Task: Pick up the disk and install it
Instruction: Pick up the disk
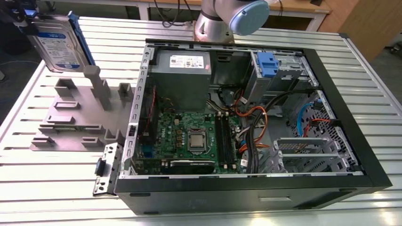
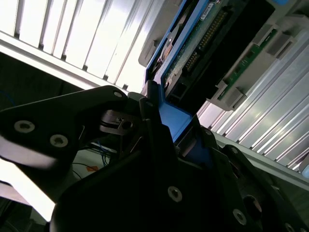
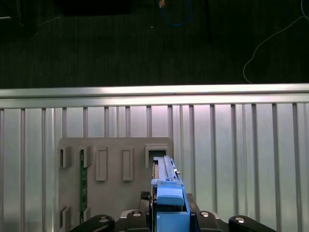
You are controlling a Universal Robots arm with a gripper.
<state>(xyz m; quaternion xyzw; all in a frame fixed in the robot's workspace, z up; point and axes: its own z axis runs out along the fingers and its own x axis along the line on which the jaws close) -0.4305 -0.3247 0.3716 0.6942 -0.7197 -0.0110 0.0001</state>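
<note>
Nearest the exterior view's camera stands the black wall of an open computer case (image 1: 251,195), lying on its side on a slatted metal desk (image 1: 44,188). Inside it a green motherboard (image 1: 188,134) lies flat, with orange and black cables (image 1: 251,125) looping just beside it toward the exterior view's right. Farther in sit a grey power supply (image 1: 182,70) with a white sticker and, to its right in that view, a small blue clip (image 1: 268,63) in a metal bay.

To the exterior view's left of the case, a grey fixture (image 1: 72,117) with upright posts and slots rests on the desk, just beside the case's side. Above the fixture's far end the disk (image 1: 58,47) hangs upright, label toward the camera and blue frame along its edge, held from its top by the dark gripper (image 1: 28,16). Its lower edge is near the tallest post; I cannot tell whether they touch.

In the second wrist view the gripper (image 2: 174,123) is clamped on the disk's blue frame. Its black fingers (image 2: 147,104) press against either side, and the disk's (image 2: 212,53) circuit-board face and connector pins run away from it. In the first wrist view the disk (image 3: 170,200) shows edge-on over a slot of the fixture (image 3: 116,145), and a green circuit strip (image 3: 83,183) stands in another slot. Farthest back in the exterior view, the arm's (image 1: 220,21) grey base rises behind the case.
</note>
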